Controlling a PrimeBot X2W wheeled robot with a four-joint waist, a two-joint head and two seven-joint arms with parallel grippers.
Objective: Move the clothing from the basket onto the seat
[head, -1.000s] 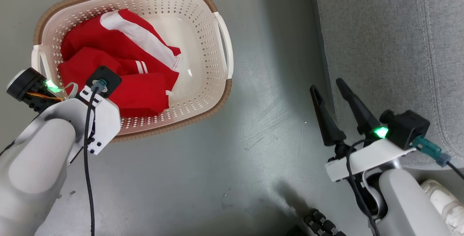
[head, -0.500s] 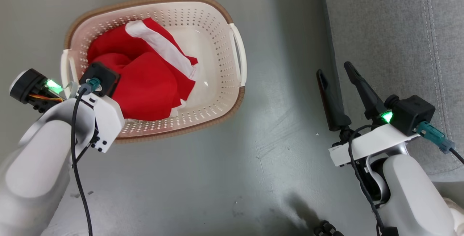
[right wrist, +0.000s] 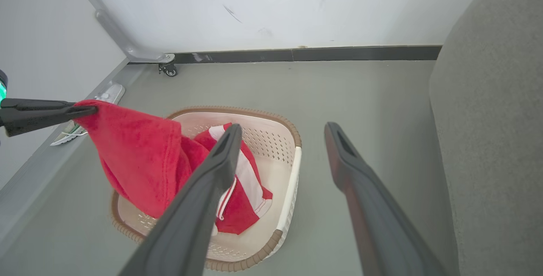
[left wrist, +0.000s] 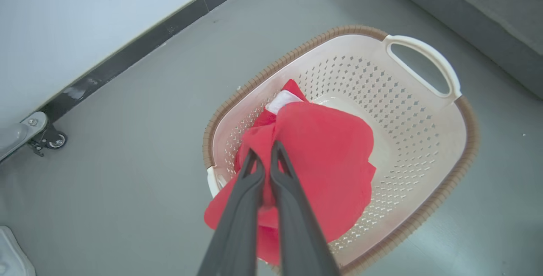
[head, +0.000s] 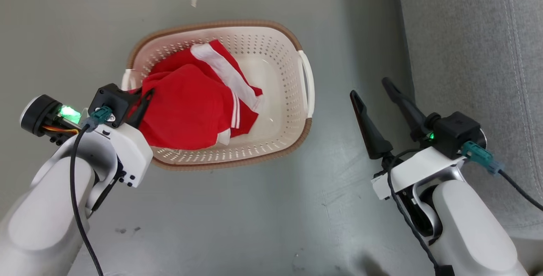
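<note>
Filling the right side, the grey sofa (head: pixel 466 34) rises from the grey floor (head: pixel 254 225). Left of it, on the floor and well apart from the sofa, sits the basket (head: pixel 306 76). All the clothing is in or over the basket. The held garment (head: pixel 186 110), plain red, hangs over its left half. The banded garment (head: pixel 231 76), with a broad white band, lies on the bottom beneath it. The left gripper (left wrist: pixel 266 151) is clamped tight on a bunched corner of the held garment, above the basket's left rim. The right gripper (head: pixel 368 87) hovers with its fingers spread wide, holding nothing, between basket and sofa.
</note>
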